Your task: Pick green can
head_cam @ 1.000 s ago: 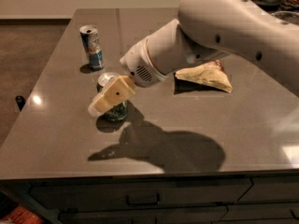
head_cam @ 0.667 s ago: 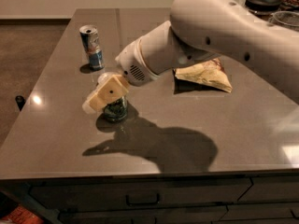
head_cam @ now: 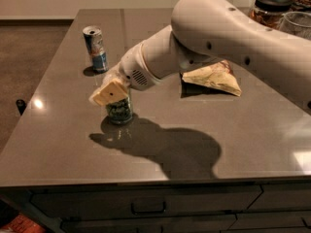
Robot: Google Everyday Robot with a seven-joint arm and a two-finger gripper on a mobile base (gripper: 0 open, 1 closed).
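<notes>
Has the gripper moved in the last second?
Yes: the gripper, at the green can's top, has shifted slightly left, toward the blue can.

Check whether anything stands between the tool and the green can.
Nothing visible does. The tool sits at the top of the green can, hiding its upper part. The blue can stands apart farther back, the snack bag off to the side.

The arm (head_cam: 218,28) enters from the right edge and extends down and to the left across the view. Its thick white upper link bends at a rounded joint into the narrower wrist (head_cam: 141,69), which carries a vented grille. The gripper (head_cam: 112,93) sits at the lower-left end, left of centre, angled down-left
</notes>
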